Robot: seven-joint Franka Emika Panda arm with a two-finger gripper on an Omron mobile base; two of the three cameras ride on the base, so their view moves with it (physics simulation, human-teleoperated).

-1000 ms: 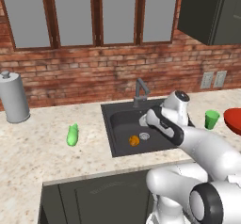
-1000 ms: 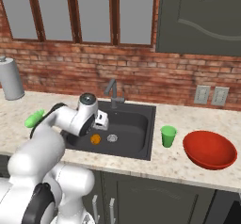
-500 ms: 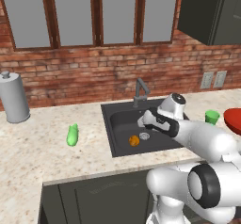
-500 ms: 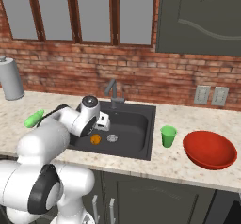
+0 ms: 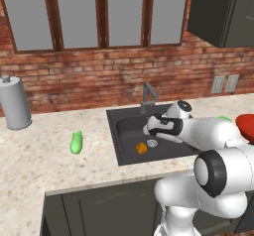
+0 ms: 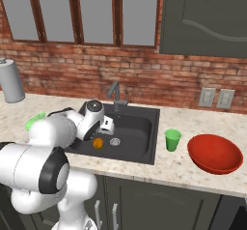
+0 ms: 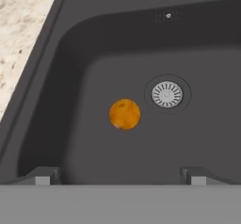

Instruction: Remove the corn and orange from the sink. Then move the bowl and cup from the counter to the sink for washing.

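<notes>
Orange (image 7: 124, 114) lies below my wide-open pincer (image 7: 120, 175) in the sink (image 7: 70, 53); next I descend and close on it

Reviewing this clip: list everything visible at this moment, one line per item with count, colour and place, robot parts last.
corn: 1, bright green, lying on the counter left of the sink
orange: 1, orange, on the sink floor beside the drain
sink: 1, dark charcoal, set in the counter below the windows
drain: 1, silver, in the sink floor
faucet: 1, dark grey, at the back edge of the sink
cup: 1, green, upright on the counter right of the sink
bowl: 1, red, on the counter right of the cup
canister: 1, silver-grey, on the counter at far left
outlets: 2, grey, on the brick wall
hand: 1, open, above the sink, holding nothing
</notes>
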